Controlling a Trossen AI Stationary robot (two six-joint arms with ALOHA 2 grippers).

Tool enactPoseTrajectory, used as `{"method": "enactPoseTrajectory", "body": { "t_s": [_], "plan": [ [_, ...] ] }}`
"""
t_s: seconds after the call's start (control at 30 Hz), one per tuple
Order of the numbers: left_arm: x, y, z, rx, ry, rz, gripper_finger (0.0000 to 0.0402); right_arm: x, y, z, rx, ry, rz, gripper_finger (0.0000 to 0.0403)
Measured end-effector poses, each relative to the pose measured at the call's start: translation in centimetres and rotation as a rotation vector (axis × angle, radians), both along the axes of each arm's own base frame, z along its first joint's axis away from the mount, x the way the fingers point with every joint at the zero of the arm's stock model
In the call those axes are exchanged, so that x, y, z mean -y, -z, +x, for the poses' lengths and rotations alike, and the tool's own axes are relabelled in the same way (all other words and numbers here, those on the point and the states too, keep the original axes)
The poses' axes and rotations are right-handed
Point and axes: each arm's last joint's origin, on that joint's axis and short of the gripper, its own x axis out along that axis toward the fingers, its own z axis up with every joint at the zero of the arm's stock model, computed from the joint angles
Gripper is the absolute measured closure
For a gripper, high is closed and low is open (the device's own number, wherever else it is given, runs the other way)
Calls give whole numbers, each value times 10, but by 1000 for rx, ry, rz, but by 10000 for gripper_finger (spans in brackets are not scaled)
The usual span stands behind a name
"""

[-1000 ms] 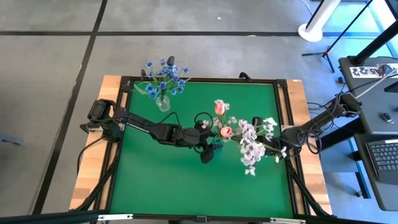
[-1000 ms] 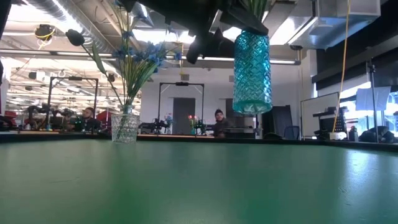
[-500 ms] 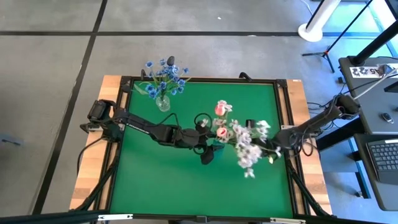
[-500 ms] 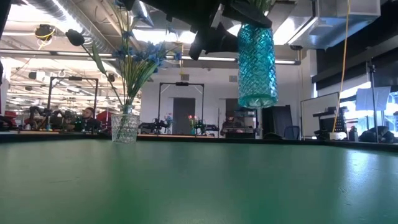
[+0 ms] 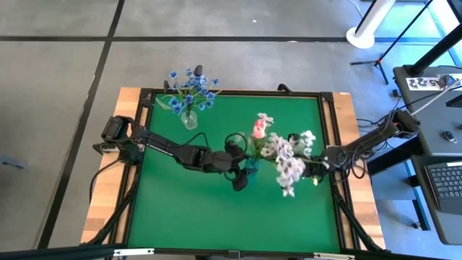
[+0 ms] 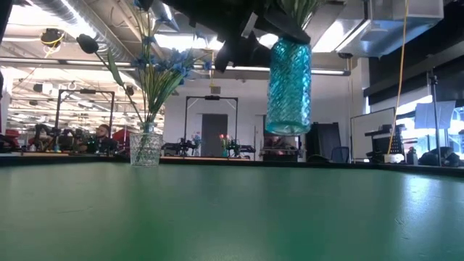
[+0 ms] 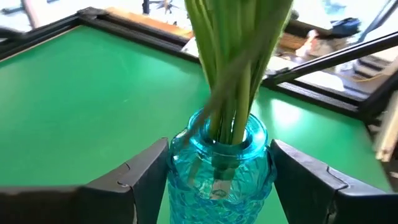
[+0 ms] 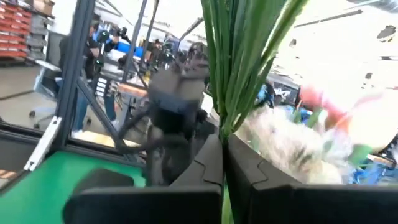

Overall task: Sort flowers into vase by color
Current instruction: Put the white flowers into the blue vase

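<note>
The turquoise vase [image 6: 288,87] hung upright above the table [image 5: 216,202], clamped between the left jaws. A bundle of green stems [image 7: 233,68] stood in its mouth; white blossoms [image 5: 289,167] and a pink tulip [image 5: 258,129] leaned toward the right jaws, which were closed on the stems. Well apart from both jaws, a clear vase [image 5: 188,119] held blue flowers [image 5: 189,92] and a dark bud [image 5: 198,70].

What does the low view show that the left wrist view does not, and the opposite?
Only the low view shows the clear vase of blue flowers standing on the table. Only the left wrist view shows the teal vase's mouth from above. Both show the teal vase held above the green table.
</note>
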Motion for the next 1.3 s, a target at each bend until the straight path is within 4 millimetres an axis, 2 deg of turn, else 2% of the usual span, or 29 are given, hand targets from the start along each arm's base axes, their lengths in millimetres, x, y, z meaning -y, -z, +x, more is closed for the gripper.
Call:
{"method": "enactPoseTrajectory", "body": {
  "t_s": [0.17, 0.37, 0.57, 0.83, 1.13, 1.3],
  "plan": [
    [-5, 1, 0, -6, -33, -9, 160, -5, -5, -7, 17, -34, 3, 403],
    [-7, 1, 1, -7, -41, -10, 160, -5, -3, -7, -2, -33, -1, 403],
    [-8, 2, 0, -18, -43, -9, 160, -4, 2, -6, -60, 42, -19, 403],
    [-8, 3, 0, -23, -47, -15, 160, -4, 5, -5, -85, 54, -37, 403],
    [-15, 9, -5, -91, -208, 73, 160, -4, 5, -5, -82, 53, -31, 403],
    [-19, 15, -2, -103, -238, 88, 160, -4, 5, -5, -81, 51, -28, 403]
  ]
}}
